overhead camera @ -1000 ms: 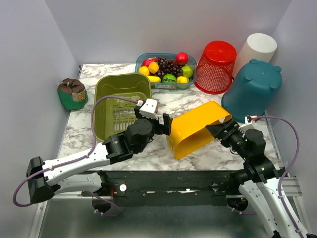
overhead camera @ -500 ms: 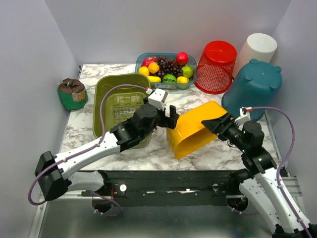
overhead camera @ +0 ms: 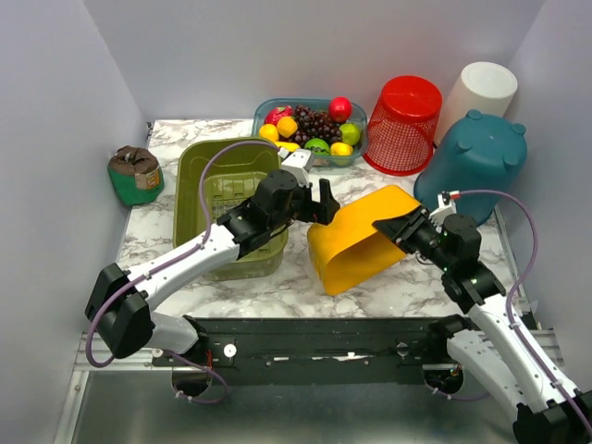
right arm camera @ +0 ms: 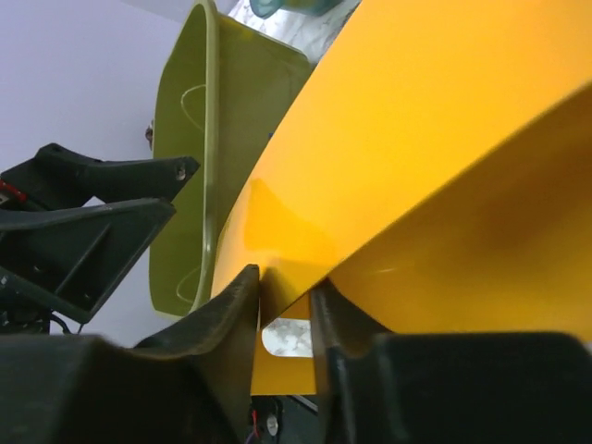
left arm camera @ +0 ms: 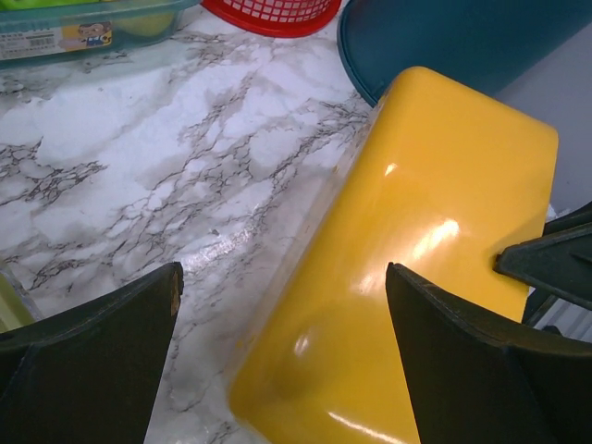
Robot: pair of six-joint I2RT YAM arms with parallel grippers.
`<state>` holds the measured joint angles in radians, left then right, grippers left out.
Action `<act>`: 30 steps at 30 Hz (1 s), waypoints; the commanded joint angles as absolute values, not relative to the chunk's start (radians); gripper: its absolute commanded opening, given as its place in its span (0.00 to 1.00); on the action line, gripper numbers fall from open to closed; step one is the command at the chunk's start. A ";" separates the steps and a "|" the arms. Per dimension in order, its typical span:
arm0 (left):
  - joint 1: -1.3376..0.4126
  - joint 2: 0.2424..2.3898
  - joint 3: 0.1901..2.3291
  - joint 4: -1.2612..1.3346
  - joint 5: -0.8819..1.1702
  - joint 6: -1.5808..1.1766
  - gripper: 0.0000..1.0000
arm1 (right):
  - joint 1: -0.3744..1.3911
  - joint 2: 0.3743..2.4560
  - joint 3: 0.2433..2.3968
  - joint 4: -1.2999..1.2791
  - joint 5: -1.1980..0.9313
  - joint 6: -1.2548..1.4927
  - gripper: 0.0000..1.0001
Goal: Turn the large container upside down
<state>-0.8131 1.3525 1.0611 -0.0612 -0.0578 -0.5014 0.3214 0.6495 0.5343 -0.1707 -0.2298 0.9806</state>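
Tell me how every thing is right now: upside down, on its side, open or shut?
yellow container: on its side, not flipped yet.
right fingers: still closing on the yellow container's wall.
left fingers: wide open over the yellow container.
green basket: right way up.
red basket: upside down.
teal bin: upside down.
fruit tub: right way up, full of fruit.

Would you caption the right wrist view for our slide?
Right tool closes on the yellow container; green bin and left tool beyond.
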 commanded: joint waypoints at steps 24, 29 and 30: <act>-0.727 1.238 1.009 -0.080 -0.028 -0.564 0.99 | 0.333 1.051 0.715 0.198 -0.549 0.871 0.13; -0.724 1.272 0.996 -0.048 0.000 -0.594 0.99 | 0.333 1.094 0.749 0.074 -0.490 0.815 0.31; -0.724 1.281 0.997 -0.046 0.026 -0.595 0.99 | 0.331 1.095 0.750 0.051 -0.467 0.807 0.31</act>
